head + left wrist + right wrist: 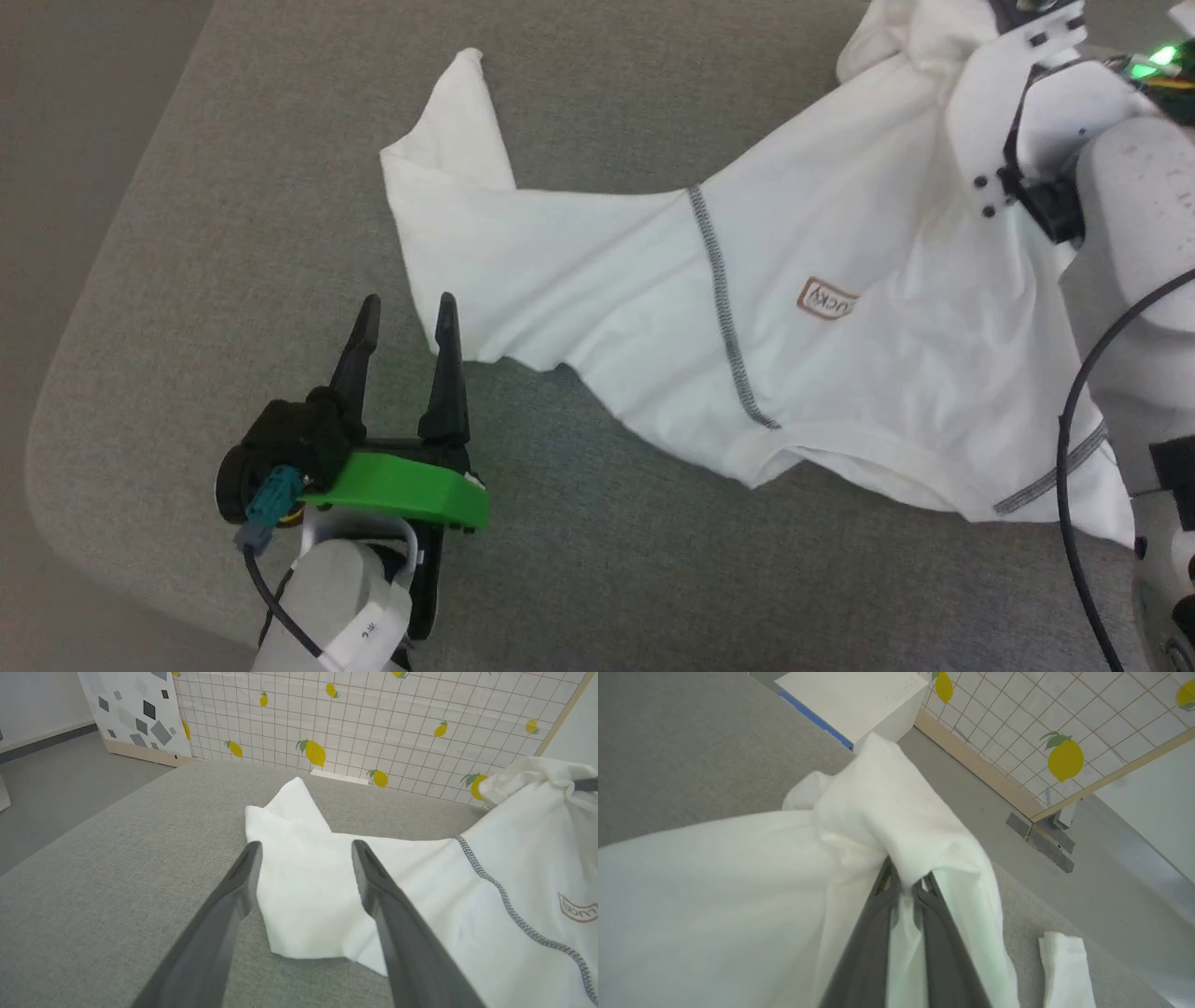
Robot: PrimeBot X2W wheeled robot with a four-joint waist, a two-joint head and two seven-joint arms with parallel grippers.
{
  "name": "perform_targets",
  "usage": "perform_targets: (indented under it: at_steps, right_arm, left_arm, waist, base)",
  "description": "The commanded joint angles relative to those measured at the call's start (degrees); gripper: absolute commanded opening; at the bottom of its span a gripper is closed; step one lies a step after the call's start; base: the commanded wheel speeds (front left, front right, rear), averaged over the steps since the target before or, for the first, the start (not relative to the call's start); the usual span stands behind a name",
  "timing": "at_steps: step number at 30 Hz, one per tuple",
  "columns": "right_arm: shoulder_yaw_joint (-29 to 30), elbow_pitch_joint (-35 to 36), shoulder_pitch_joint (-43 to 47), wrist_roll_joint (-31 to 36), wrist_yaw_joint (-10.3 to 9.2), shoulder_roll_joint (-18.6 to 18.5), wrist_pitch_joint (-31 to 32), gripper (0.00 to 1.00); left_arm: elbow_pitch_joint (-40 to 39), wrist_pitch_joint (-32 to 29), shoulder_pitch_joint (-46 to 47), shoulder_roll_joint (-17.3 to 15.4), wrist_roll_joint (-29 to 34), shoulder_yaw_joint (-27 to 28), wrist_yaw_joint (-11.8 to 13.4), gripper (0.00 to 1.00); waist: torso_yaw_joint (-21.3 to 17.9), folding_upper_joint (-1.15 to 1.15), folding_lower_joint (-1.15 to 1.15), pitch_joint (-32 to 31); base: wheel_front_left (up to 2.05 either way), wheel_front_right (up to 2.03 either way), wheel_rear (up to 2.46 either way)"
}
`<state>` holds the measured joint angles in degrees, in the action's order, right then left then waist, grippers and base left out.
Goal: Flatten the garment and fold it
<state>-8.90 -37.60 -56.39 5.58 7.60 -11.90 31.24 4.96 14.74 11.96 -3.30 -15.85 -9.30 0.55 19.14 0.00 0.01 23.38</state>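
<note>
Your right hand pinches the garment.
Your left hand stands wide open, empty, just beside its sleeve on the grey bench.

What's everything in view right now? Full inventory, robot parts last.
garment: 1, white with grey zigzag seams and a brown-edged patch, rumpled on the pad
pad: 1, grey, under the garment
box: 1, white with a blue edge, beyond the pad's edge
screen: 1, white grid with yellow lemons, behind the pad
panel: 1, white with grey flecks, left of the screen
cloth piece: 1, white, on the pad; cannot tell if it is part of the garment
left gripper: 1, black, open at the sleeve's edge
right gripper: 1, dark, pinching bunched garment
</note>
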Motion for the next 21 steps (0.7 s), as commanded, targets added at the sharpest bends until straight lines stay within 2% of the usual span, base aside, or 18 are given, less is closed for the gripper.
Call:
perform_targets:
  at_steps: [1, 4, 6, 7, 8, 9, 14, 21]
  right_arm:
    - [1.5, -0.5, -1.6, 1.7, -0.11, 0.1, -1.8, 0.00]
    - [4.5, -0.8, -3.8, 5.6, -0.11, 0.6, -6.5, 0.00]
    - [6.7, -2.2, -4.2, 7.5, -0.11, 1.4, -7.2, 0.00]
    - [7.6, -3.7, -4.1, 8.1, -0.11, 1.9, -6.2, 0.07]
    - [8.2, -4.7, -4.0, 8.2, -0.11, 2.4, -5.5, 0.82]
    - [8.9, -5.3, -4.1, 8.5, -0.11, 2.8, -5.6, 1.00]
    - [11.5, -5.4, -3.6, 7.0, -0.11, 4.7, -11.7, 1.00]
    - [12.1, 0.5, 3.3, -1.5, -0.11, 7.0, -27.2, 1.00]
  left_arm:
    - [0.2, 0.3, 0.8, 0.3, 0.2, -0.1, -0.2, 1.00]
    - [0.4, 0.3, 0.6, 0.4, -0.3, -0.4, -0.2, 1.00]
    - [0.3, 0.3, 0.6, 0.4, -0.9, -0.9, 0.2, 1.00]
    - [0.4, 0.3, 0.5, 0.4, -1.1, -1.0, 0.4, 1.00]
    - [0.5, 0.3, 0.4, 0.4, -1.2, -1.1, 0.5, 1.00]
    - [0.6, 0.3, 0.2, 0.4, -1.3, -1.0, 0.8, 1.00]
    - [0.9, 0.3, -0.2, 0.4, -0.7, -0.2, 0.9, 1.00]
    - [1.4, 0.3, -2.2, 0.3, 1.5, 2.3, 0.1, 1.00]
  waist:
    - [2.7, 0.00, -0.01, 1.9]
    - [3.6, 0.00, -0.01, 2.3]
    - [3.9, 0.00, -0.01, 2.3]
    - [3.8, 0.00, -0.01, 2.1]
    - [3.7, 0.00, -0.01, 1.8]
    - [3.5, 0.00, -0.01, 1.4]
    - [1.1, 0.00, -0.01, -1.5]
    - [-5.4, 0.00, -0.01, -8.0]
  base:
    - [0.00, 0.00, 0.00]
    - [0.00, 0.00, 0.00]
    - [0.00, 0.00, 0.00]
    - [0.00, 0.00, 0.00]
    - [0.00, 0.00, 0.00]
    - [0.00, 0.00, 0.00]
    - [0.00, 0.00, 0.00]
    - [0.00, 0.00, 0.00]
